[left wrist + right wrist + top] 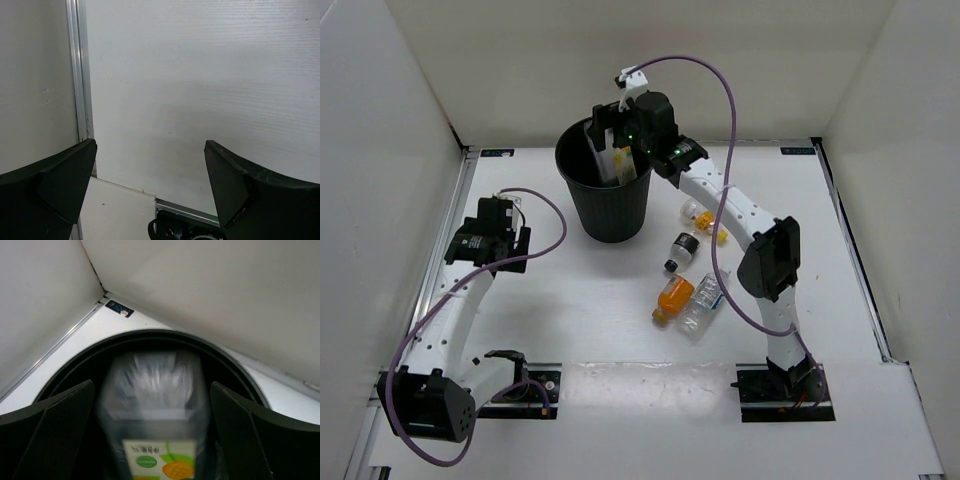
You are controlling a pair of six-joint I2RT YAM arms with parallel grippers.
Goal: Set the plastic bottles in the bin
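The white table is seen from above, and the black ribbed bin stands upright at its far middle. The right arm is stretched over the bin's mouth. The right gripper is poised above the opening with its fingers spread wide.

Between those fingers the white-labelled fruit-print bottle is seen upright over the bin's dark inside. It is blurred, so it seems free of the pads, though contact cannot be ruled out.

The left gripper is found near the table's left edge, well apart from the bin. Its fingers are splayed, and mostly the white table top is seen between them.

Four bottles lie on the table to the right of the bin. The clear water bottle touches the orange bottle. The black-capped bottle lies just beyond them. The small yellow-capped bottle is farthest back, beside the right arm.
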